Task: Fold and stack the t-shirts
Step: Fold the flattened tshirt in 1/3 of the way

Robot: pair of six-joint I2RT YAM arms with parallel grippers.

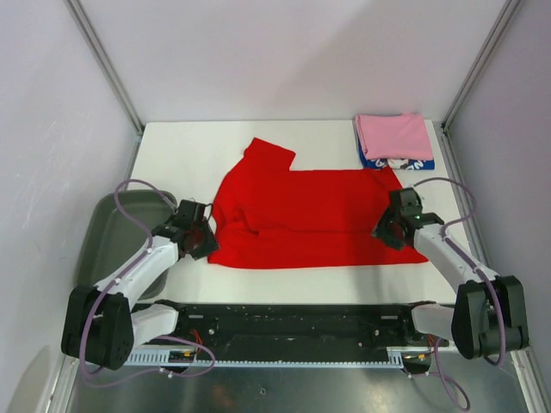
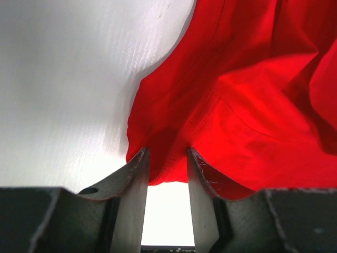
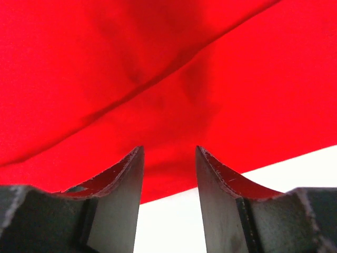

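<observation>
On the white table (image 1: 172, 155), right in the middle, the red t-shirt (image 1: 310, 215) lies spread out flat, with one sleeve poking up at the far side. At its left edge is the left gripper (image 2: 167, 150). Its two fingers are apart and the cloth's edge sits between the tips, not squeezed. At the shirt's right edge is the right gripper (image 3: 169, 148), fingers also apart, red cloth just at the tips. Far away in the right corner, the pink t-shirt (image 1: 394, 135) lies folded on the blue t-shirt (image 1: 405, 162). A grey tray (image 1: 108, 241) sits on the table on the left
</observation>
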